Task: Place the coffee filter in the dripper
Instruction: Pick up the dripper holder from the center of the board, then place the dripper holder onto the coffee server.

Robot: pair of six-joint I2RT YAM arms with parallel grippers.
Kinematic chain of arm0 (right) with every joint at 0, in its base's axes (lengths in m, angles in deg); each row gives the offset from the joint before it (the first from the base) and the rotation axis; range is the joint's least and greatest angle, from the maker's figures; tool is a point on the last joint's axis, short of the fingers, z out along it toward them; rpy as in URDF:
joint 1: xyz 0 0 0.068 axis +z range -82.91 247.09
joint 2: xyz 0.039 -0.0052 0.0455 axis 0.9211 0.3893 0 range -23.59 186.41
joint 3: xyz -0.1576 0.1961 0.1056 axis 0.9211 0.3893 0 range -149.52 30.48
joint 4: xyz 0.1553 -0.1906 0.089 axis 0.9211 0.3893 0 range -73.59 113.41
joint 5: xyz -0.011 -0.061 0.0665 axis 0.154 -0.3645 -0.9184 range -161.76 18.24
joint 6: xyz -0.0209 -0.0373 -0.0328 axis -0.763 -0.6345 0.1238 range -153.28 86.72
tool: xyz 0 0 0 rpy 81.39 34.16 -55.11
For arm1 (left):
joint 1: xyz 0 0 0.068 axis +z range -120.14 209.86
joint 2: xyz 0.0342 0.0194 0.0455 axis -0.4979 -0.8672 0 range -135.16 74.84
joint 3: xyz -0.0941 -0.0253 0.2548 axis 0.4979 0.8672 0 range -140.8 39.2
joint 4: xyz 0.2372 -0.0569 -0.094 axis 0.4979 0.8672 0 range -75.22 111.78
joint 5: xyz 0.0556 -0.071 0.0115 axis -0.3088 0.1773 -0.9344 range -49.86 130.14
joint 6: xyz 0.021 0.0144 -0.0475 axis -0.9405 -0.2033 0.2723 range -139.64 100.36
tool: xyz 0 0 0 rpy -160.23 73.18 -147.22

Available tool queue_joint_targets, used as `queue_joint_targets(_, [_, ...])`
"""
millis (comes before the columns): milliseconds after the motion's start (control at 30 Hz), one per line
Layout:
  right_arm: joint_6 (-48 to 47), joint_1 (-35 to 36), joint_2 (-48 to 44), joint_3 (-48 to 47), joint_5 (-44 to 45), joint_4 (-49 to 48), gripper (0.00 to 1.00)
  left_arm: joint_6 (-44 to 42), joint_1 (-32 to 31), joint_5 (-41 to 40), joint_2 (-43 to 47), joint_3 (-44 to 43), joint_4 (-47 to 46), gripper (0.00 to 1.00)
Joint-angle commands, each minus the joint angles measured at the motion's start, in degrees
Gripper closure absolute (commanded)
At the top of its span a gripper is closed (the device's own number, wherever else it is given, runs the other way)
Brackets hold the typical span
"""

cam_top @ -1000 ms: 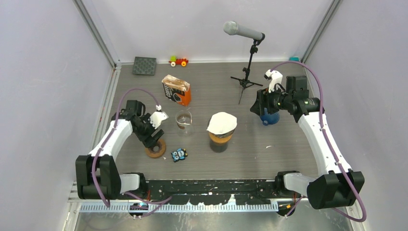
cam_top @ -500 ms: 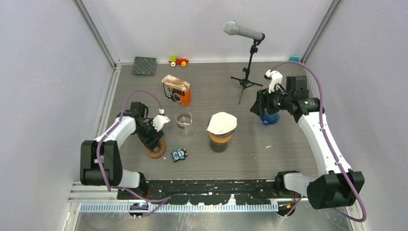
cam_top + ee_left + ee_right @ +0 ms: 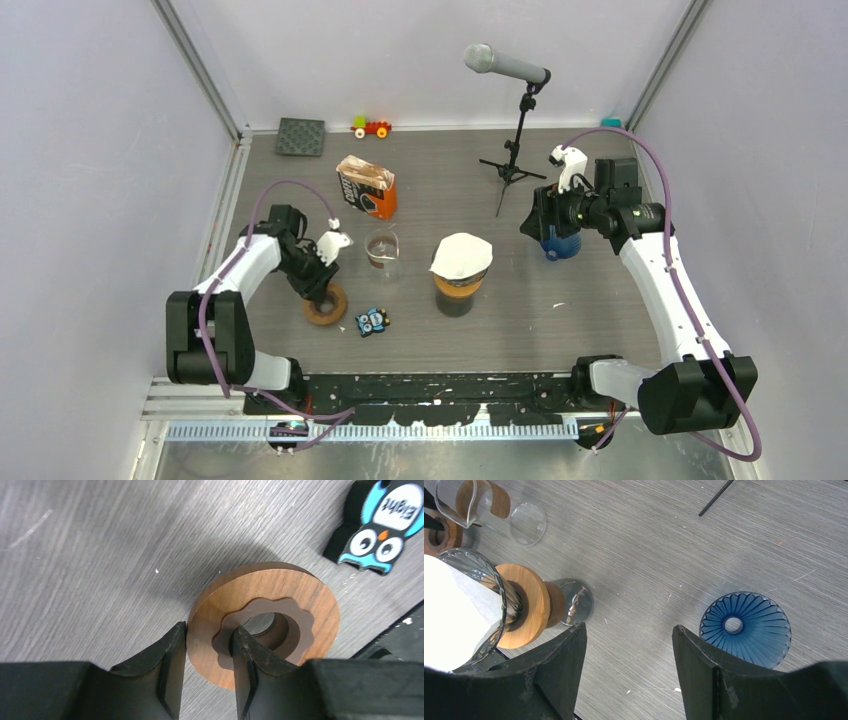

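Left claw (image 3: 207, 630) is closed across the band of the wooden ring (image 3: 300, 595), which is just lifting off the surface (image 3: 100, 555). Right claw (image 3: 628, 630) stands wide and empty beside the blue dripper (image 3: 745, 629). Coffee filter (image 3: 449, 615) sits in the glass carafe (image 3: 455, 300). Risk: a hard pinch could crumple it.

I see a grey tabletop (image 3: 600, 330) streaked with fine wood grain. The wooden ring (image 3: 300, 595) is walnut brown, with a darker brown scalloped inset. The penguin tile (image 3: 385, 525) is black with sky blue, white and an orange beak. The coffee filter (image 3: 460, 255) is plain white, and the clear carafe (image 3: 526, 605) under it wears a honey-coloured wood collar. On the right, the dripper (image 3: 764, 635) is deep blue and ribbed like a fan. At the far side are an orange-and-black coffee bag (image 3: 367, 187), a red, yellow and green toy car (image 3: 371, 127), a dark grey gridded mat (image 3: 301, 136), and a grey-headed microphone (image 3: 505, 63) on a black stand. The left hand (image 3: 208, 635) and right hand (image 3: 629, 630) are black.
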Motion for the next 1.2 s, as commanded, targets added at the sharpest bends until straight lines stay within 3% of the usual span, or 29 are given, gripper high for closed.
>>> queue_joint_targets(0, [-0.7, -0.1, -0.5, -0.8, -0.7, -0.9, 0.32, 2.5, 0.2, 5.6, 3.0, -6.6, 7.7, 0.86])
queue_joint_targets(167, [-0.7, -0.2, -0.4, -1.0, -0.7, -0.8, 0.32, 7.8, -2.3, 7.6, 6.3, -13.8, 11.6, 0.87])
queue_joint_targets(333, [-0.7, -0.2, -0.6, -1.0, -0.7, -0.8, 0.32, 16.1, -6.2, 6.2, 3.8, -24.5, 13.0, 0.86])
queue_joint_targets(767, [-0.7, -0.2, -0.9, -0.9, -0.5, -0.8, 0.32, 27.3, -17.7, 0.7, -16.9, -51.3, 19.0, 0.86])
queue_joint_targets(1167, [-0.7, -0.2, -0.9, -1.0, -0.8, -0.7, 0.32, 28.1, -19.8, -2.5, -22.6, -55.6, 22.7, 0.84])
